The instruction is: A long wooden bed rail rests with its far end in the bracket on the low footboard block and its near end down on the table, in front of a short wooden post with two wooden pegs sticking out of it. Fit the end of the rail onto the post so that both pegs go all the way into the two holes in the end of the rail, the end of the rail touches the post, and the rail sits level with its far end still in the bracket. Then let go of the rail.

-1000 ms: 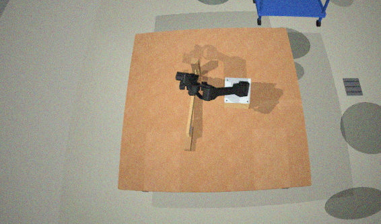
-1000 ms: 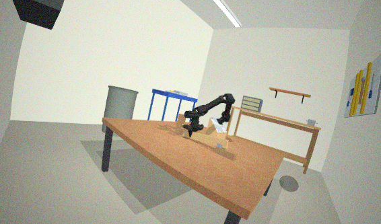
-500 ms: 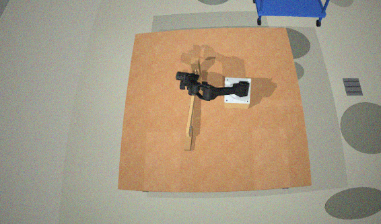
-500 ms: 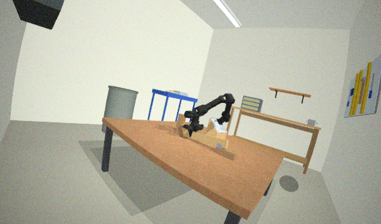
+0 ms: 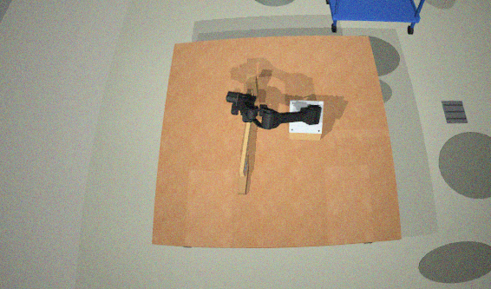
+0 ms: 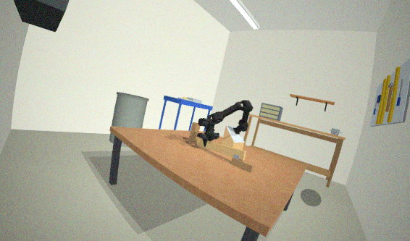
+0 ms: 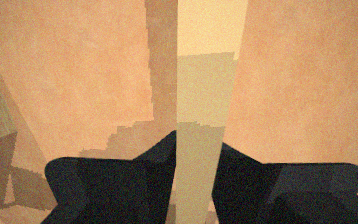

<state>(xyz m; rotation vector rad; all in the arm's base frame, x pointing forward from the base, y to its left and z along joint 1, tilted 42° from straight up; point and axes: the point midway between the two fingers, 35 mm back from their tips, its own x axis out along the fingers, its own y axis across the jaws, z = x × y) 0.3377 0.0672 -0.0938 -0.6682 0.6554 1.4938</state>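
The gripper (image 5: 252, 95) (image 6: 205, 143) (image 7: 188, 135) is clamping the rail (image 5: 245, 148) (image 6: 226, 150) (image 7: 202, 90), its two fingers pressing the wood from either side. The rail is running between them and reaching away along the table (image 5: 278, 207) (image 6: 217, 180) (image 7: 300, 90) to the footboard block (image 5: 242, 187) (image 6: 242, 164). In the exterior view the post (image 6: 194, 130) is standing just beyond the gripper, near the rail's other end; whether they are touching, I cannot tell.
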